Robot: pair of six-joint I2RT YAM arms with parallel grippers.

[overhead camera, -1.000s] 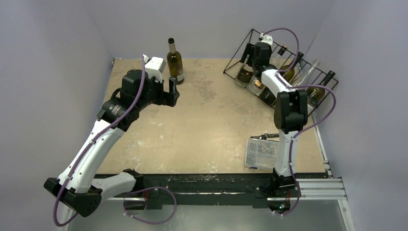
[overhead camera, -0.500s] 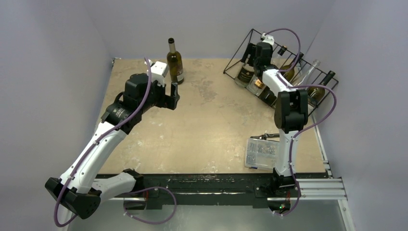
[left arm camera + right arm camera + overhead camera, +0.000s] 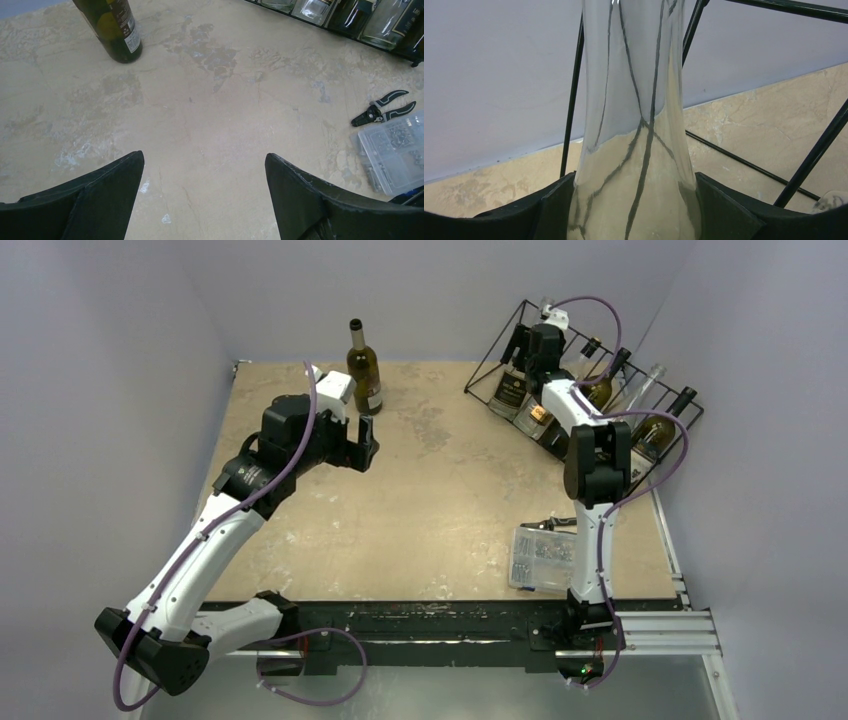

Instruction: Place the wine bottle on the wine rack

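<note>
Wine bottle (image 3: 363, 368): dark green glass with a pale label. It stands upright on the table (image 3: 450, 500) at the far edge, at 12 o'clock, and is not on the rack.

1. At 4 o'clock, near the right arm's base, a clear plastic parts box (image 3: 542, 558) lies flat. A pair of black-handled pliers (image 3: 382, 106) lies just beyond it, close to its far edge.
2. At 10 to 11 o'clock the left gripper (image 3: 204, 157) hovers above the table with its fingers spread wide and nothing between them. The wine bottle stands near it on the far side, apart from both fingers. In the left wrist view the bottle sits up and to the left, off the line between the fingertips.
3. At 1 to 2 o'clock the wine rack (image 3: 496, 346), a black wire frame, stands at the far right corner. Several labelled bottles (image 3: 508, 392) lie tilted in its slots, necks pointing up and away.
4. The right arm reaches across the front of the rack and covers part of those bottles in the top view. The right gripper (image 3: 634, 177) is at the rack's far left end. Its fingers press on either side of a clear glass bottle (image 3: 634, 90), which fills the gap between them. Rack wires run behind and beside the glass.
</note>
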